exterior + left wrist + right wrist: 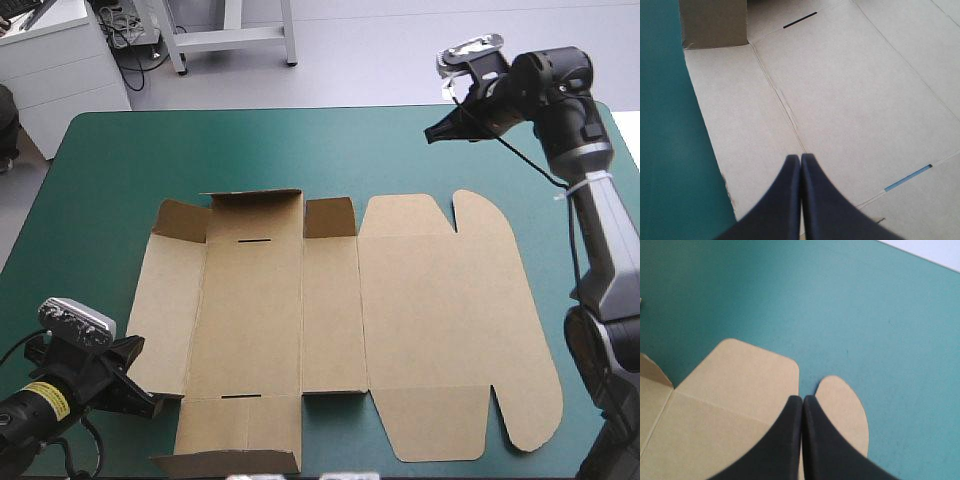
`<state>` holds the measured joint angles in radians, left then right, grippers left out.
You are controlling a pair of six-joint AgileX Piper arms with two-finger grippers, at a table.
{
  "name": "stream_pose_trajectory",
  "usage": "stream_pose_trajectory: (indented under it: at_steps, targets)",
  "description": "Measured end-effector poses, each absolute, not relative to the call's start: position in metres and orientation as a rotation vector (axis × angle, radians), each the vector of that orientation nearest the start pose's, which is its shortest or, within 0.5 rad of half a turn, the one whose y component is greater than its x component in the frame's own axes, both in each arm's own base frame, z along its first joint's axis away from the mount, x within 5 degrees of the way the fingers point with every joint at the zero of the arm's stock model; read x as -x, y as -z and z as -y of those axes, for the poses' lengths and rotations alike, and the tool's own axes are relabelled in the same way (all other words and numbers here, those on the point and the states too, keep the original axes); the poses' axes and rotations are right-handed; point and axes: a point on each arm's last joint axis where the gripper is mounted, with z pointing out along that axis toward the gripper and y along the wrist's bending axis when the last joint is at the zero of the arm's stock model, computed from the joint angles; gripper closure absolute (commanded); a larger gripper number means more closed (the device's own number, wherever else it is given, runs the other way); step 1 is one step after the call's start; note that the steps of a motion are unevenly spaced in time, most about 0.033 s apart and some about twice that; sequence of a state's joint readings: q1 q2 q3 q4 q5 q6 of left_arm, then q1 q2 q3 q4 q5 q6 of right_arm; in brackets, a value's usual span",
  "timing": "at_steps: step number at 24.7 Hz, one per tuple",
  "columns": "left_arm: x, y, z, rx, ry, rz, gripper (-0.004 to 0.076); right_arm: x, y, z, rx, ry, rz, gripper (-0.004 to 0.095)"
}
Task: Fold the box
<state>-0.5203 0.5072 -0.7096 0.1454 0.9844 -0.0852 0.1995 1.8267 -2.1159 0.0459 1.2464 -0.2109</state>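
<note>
Your left tool (148,405), clenched empty, hangs over the near left edge of the box (420,320), lying mostly flat on the surface (100,170), only small flaps lifted, walls yet to raise; your right tool (432,133), also clenched, hovers beyond.

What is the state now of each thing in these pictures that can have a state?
box: spread open on the table, lid flat, far flaps partly raised.
left claw: shut, holding nothing, over the box's left panel.
right claw: shut, holding nothing, in the air near the lid's far edge.
</note>
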Motion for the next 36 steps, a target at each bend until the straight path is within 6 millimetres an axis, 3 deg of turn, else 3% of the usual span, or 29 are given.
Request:
stream_pose_trajectory:
  at_steps: [4, 7, 8, 11, 15, 19, 26, 31, 36]
  targets:
    - [-0.071, -0.329, 0.028, -0.514, 0.141, -2.199, 0.0756, -0.351, -0.406, -0.049, 0.467, -0.034, -2.525, 0.0931]
    - [-0.071, -0.332, 0.027, -0.508, 0.128, -2.188, 0.0756, -0.31, -0.385, -0.03, 0.437, -0.02, -2.594, 0.0931]
    - [-0.072, -0.336, 0.026, -0.497, 0.129, -2.179, 0.0756, -0.287, -0.379, -0.025, 0.422, -0.023, -2.598, 0.0931]
    - [-0.075, -0.345, 0.028, -0.483, 0.13, -2.188, 0.0756, -0.229, -0.368, -0.024, 0.406, -0.075, -2.589, 0.0931]
    - [-0.082, -0.344, 0.032, -0.486, 0.12, -2.226, 0.0756, -0.172, -0.365, -0.023, 0.4, -0.111, -2.525, 0.0931]
    - [-0.089, -0.34, 0.036, -0.501, 0.099, -2.288, 0.0755, -0.132, -0.368, -0.022, 0.395, -0.12, -2.449, 0.0931]
    - [-0.108, -0.356, 0.047, -0.509, 0.088, -2.36, 0.0755, -0.081, -0.358, -0.019, 0.407, -0.122, -2.407, 0.0931]
    - [-0.13, -0.382, 0.058, -0.509, 0.049, -2.397, 0.0755, -0.055, -0.348, -0.018, 0.4, -0.128, -2.366, 0.0931]
    - [-0.156, -0.394, 0.073, -0.534, 0.042, -2.434, 0.0729, -0.038, -0.341, -0.017, 0.393, -0.124, -2.321, 0.0931]
